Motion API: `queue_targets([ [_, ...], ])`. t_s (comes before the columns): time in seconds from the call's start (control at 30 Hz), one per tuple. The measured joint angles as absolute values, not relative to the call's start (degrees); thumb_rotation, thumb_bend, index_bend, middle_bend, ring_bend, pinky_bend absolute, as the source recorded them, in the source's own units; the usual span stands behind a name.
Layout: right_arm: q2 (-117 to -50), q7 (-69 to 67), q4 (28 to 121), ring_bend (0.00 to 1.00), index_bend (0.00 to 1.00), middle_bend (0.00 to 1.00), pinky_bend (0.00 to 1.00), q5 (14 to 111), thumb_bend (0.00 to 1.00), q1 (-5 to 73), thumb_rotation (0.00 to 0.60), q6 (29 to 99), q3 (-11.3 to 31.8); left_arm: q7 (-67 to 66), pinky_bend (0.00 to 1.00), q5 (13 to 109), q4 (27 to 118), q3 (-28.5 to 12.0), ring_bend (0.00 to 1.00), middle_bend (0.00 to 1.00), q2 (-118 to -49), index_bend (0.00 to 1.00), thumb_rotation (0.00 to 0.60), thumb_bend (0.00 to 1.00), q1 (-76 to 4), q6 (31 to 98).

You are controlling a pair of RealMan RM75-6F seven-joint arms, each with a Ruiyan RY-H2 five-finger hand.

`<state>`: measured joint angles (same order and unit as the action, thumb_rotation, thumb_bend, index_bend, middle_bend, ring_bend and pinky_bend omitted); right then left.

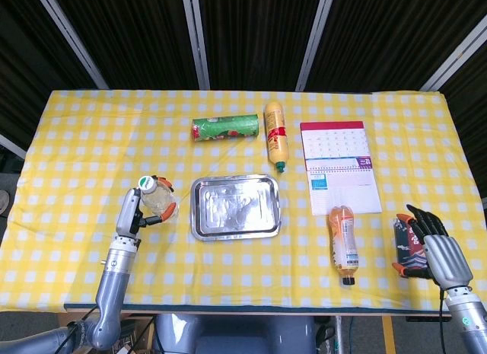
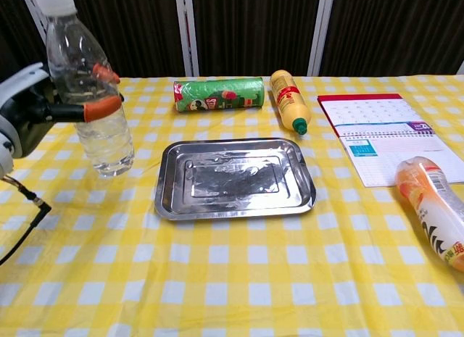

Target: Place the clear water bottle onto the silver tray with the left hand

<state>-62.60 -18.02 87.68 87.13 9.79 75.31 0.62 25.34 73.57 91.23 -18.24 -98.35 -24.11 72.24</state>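
The left hand (image 2: 43,109) is clamped around the clear water bottle (image 2: 87,90), its orange-tipped fingers (image 2: 100,106) wrapped across the bottle's middle. The bottle stands nearly upright with its white cap (image 2: 54,0) at the top, held just left of the silver tray (image 2: 233,179) and not over it. In the chest view its base seems clear of the cloth, though this is hard to judge. No label shows on the bottle.

The tray lies flat and bare in the middle of the yellow checked tablecloth (image 1: 91,133), with open cloth between its left rim and the bottle. Beyond its far edge a green snack can (image 2: 218,94) lies on its side; its print is too small to read. Just right of the can, a yellow squeeze bottle (image 2: 289,100) with a red label and green cap also lies on its side, cap toward the tray's far right corner.

Right of the tray rests a desk calendar (image 1: 339,177) with a red top band; its writing cannot be read. At the calendar's near edge an orange drink bottle (image 1: 343,234) lies on its side, its label unreadable.

The right hand (image 1: 426,247) is near the table's near right corner, well apart from the tray, held above the table at a small dark object. Whether it grips that object I cannot tell.
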Motion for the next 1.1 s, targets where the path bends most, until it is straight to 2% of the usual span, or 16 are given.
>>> queue_targets([
  [0.37, -62.3, -18.2, 88.0, 0.0, 0.18, 0.04, 0.0, 87.2, 0.16, 9.8, 0.6, 75.1, 0.5, 1.6, 0.12, 68.7, 118.2, -25.1, 0.24, 0.79, -93.3, 0.78, 0.6, 0.53, -27.7, 75.2],
  [0.6, -62.3, -18.6, 87.8, 0.0, 0.18, 0.04, 0.0, 87.1, 0.16, 9.9, 0.6, 74.7, 0.4, -9.9, 0.12, 65.4, 129.7, -28.9, 0.24, 0.79, -92.1, 0.78, 0.6, 0.53, -29.6, 80.9],
  [0.83, -62.3, -18.2, 88.2, 0.0, 0.18, 0.04, 0.0, 87.1, 0.16, 9.9, 0.6, 74.5, 0.3, -9.1, 0.12, 63.0, 130.5, -29.4, 0.24, 0.79, -88.7, 0.77, 0.6, 0.53, -27.7, 83.4],
  [1.1, -62.3, -17.7, 88.4, 0.0, 0.18, 0.04, 0.0, 86.7, 0.16, 10.0, 0.6, 73.9, 0.2, 4.1, 0.12, 61.4, 119.3, -26.6, 0.24, 0.79, -85.1, 0.77, 0.6, 0.53, -24.0, 79.0],
])
